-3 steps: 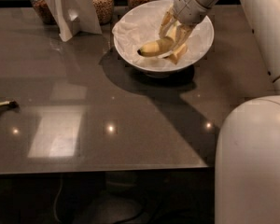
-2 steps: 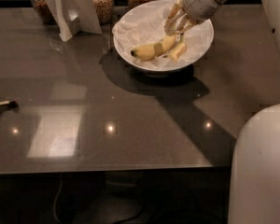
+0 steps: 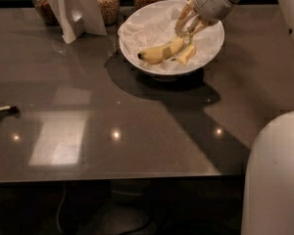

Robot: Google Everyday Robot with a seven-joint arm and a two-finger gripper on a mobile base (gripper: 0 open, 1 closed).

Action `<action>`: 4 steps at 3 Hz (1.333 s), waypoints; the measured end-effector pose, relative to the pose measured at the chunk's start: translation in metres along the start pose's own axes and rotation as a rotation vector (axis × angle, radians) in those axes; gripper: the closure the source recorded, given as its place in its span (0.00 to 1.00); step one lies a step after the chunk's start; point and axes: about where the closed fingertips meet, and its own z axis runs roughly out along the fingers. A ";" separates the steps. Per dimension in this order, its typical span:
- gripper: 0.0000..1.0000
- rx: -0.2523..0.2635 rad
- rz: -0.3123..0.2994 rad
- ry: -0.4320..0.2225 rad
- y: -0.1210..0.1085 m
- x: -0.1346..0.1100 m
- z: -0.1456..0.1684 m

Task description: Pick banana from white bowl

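The white bowl (image 3: 137, 53), lined with crumpled white paper, stands at the back of the dark table. The curved yellow banana (image 3: 159, 52) lies in it, dark tip pointing left. A shorter, paler banana (image 3: 186, 54) lies just to its right. My gripper (image 3: 189, 27) hangs over the bowl's right half, just above the banana's right end. Its fingers are slightly open and hold nothing.
A white folded stand (image 3: 76, 9) and several jars of grains (image 3: 108, 1) line the table's back edge. A small dark-stemmed banana bit (image 3: 1, 110) lies at the far left edge. My white robot body (image 3: 274, 175) fills the lower right.
My gripper has risen from down around the banana to just above it and moved back and right. The banana stays in the bowl, shifted slightly left.
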 end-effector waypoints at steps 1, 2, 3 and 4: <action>0.58 0.001 0.013 0.018 0.002 0.003 0.000; 0.34 0.005 0.016 0.022 0.003 0.007 0.004; 0.19 -0.003 0.018 0.022 0.003 0.012 0.013; 0.20 -0.014 0.023 0.021 0.005 0.018 0.023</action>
